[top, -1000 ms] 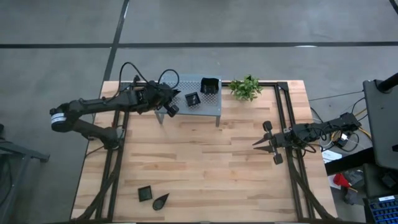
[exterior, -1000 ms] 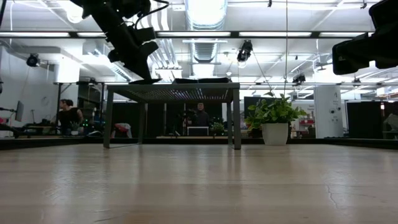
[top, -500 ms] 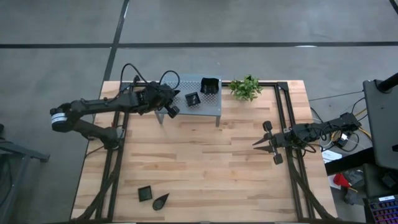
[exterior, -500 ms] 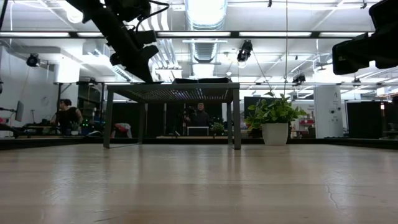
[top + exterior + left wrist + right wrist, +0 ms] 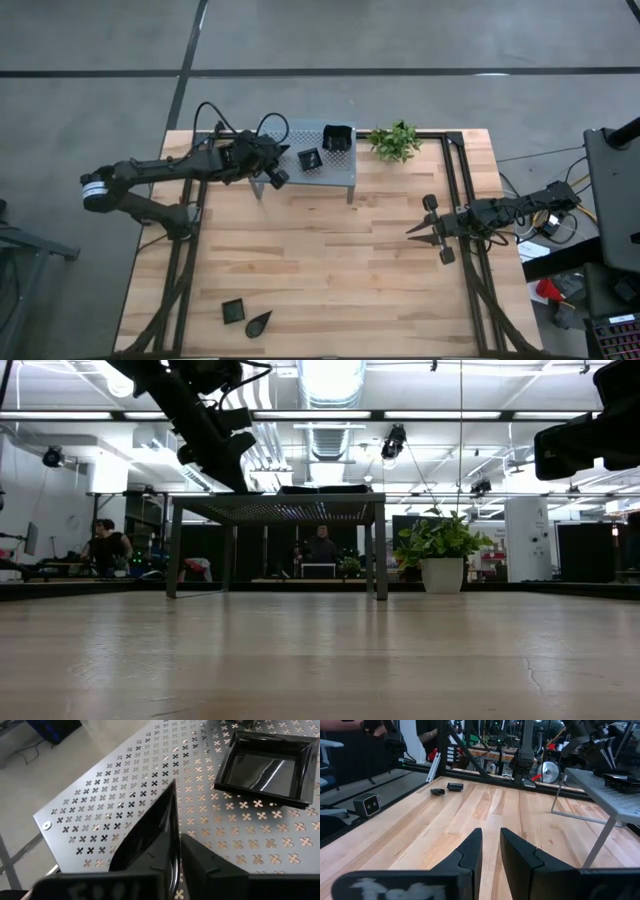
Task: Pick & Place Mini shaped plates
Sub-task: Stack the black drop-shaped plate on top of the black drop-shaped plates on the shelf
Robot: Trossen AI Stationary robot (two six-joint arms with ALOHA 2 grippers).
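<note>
My left gripper (image 5: 272,166) is over the left end of the grey perforated shelf (image 5: 300,135) and is shut on a glossy black pointed mini plate (image 5: 150,835). A small black square plate (image 5: 310,158) (image 5: 265,767) and a larger one (image 5: 338,138) rest flat on the shelf top. Two more black plates (image 5: 233,310) (image 5: 258,322) lie on the table near its near-left corner and show far off in the right wrist view as plates (image 5: 455,786) (image 5: 437,791). My right gripper (image 5: 410,230) (image 5: 491,840) waits over the table's right side, open by a narrow gap. My left gripper pinches the pointed plate by its rim (image 5: 173,837) between the two fingers; a finger shows on each side of the rim. The plate stands on edge, tilted. Its pointed end (image 5: 172,784) reaches out over the shelf's perforated top (image 5: 125,785).
The shelf stands on four legs at the table's far edge (image 5: 290,508). A small green plant in a white pot (image 5: 393,140) (image 5: 437,550) is just to its right. Black frame rails run along both table sides. Bare wood lies between the shelf and the near edge.
My left gripper and its plate shifted slightly along the shelf's left end in the first half second, then kept still.
</note>
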